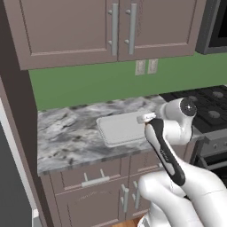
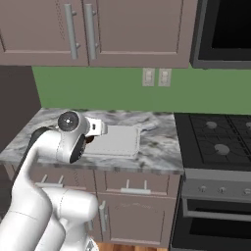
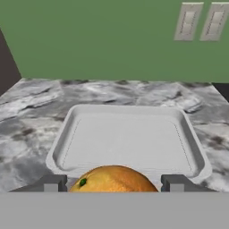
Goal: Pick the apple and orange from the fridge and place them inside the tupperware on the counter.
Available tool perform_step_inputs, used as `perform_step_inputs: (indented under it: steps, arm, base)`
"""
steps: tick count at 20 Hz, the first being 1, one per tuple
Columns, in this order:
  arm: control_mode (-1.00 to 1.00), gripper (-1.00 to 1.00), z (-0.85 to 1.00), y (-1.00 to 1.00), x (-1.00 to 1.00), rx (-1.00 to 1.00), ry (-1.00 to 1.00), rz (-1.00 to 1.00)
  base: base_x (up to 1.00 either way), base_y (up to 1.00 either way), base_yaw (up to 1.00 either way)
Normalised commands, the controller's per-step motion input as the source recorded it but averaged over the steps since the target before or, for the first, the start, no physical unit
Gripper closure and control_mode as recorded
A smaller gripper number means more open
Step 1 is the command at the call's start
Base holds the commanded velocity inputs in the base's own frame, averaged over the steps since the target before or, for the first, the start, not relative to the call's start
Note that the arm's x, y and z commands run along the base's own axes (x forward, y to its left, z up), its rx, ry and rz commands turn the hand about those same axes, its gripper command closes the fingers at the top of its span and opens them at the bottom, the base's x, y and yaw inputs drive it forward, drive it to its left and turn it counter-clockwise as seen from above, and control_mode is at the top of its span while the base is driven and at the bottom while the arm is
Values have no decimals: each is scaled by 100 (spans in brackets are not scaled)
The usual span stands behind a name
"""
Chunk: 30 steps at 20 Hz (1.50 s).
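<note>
The orange, round with a small green stem spot, sits between my fingertips at the bottom of the hand view. My gripper is shut on it, just short of the near rim of the tupperware. This shallow white tray lies empty on the marbled counter. My hand hovers at the tray's right edge in the left base view. A light-grey edge of the fridge shows at the far left. The apple is out of view.
A black stove adjoins the counter on the right, with a dark microwave above it. Mauve-brown upper cabinets hang over the counter. Two wall outlets sit on the green backsplash behind the tray.
</note>
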Motion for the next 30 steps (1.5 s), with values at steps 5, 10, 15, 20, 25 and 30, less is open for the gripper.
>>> perform_step_inputs:
  steps: [5,10,15,20,25,30]
  arm:
    - [-100,100,-24,0,50,1,0,0]
    - [-100,100,-33,1,27,0,0,0]
    - [-100,100,-29,13,21,0,0,0]
    - [-100,100,-18,23,21,0,0,0]
    - [-100,100,-8,8,28,0,0,0]
    - [-100,100,-10,0,20,0,0,0]
  base:
    - [0,0,0]
    - [0,0,0]
    - [0,0,0]
    - [0,0,0]
    - [0,0,0]
    - [0,0,0]
